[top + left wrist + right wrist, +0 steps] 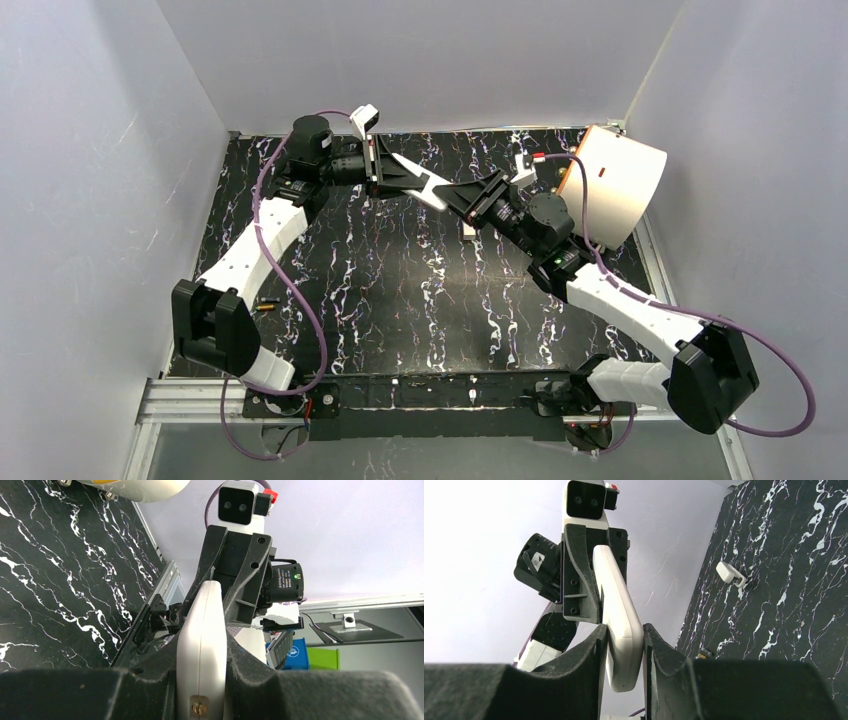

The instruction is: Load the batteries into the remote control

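Remote control (424, 188), white and slim, is held raised over the far part of the table (400, 290). It is clamped at one end by the left gripper (202, 650) and at the other by the right gripper (624, 635), each narrowed onto its faces. One of the batteries (266, 305) is seen lying on the table beside the left arm, well apart from both grippers. A small white oblong piece (730, 573) also lies on the table.

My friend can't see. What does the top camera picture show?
The left gripper and right gripper meet above a black marbled table, both clamping one white remote. A battery lies near the table's left edge.
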### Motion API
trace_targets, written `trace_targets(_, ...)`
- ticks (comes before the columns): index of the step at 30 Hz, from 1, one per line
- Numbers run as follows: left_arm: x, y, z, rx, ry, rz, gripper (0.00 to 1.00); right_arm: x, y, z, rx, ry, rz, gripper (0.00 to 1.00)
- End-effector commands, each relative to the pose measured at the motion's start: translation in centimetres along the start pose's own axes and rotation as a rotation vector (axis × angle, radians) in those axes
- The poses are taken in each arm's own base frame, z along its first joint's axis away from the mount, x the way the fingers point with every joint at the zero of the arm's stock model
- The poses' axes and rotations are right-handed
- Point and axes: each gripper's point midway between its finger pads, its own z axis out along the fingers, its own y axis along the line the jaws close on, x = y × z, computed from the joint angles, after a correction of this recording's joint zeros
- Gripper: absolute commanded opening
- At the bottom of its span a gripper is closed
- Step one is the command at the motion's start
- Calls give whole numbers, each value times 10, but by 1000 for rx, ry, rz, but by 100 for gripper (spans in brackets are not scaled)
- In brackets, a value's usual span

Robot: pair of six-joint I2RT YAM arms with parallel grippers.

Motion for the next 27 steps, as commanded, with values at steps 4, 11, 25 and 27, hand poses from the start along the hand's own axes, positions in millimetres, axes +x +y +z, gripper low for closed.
trace_targets(4,51,-48,6,127,222,63,0,17,29,-17,-64,125,-106,29)
trace_targets(11,44,-36,-8,138,230,78,0,3,26,-53,-80,236,-227,90)
trace_targets(25,75,-22,-24,116,265,172,0,49,28,-77,-210,809,-403,67)
trace_targets(27,78,-23,-25,123,267,188,0,51,25,-76,-218,830,-385,55)
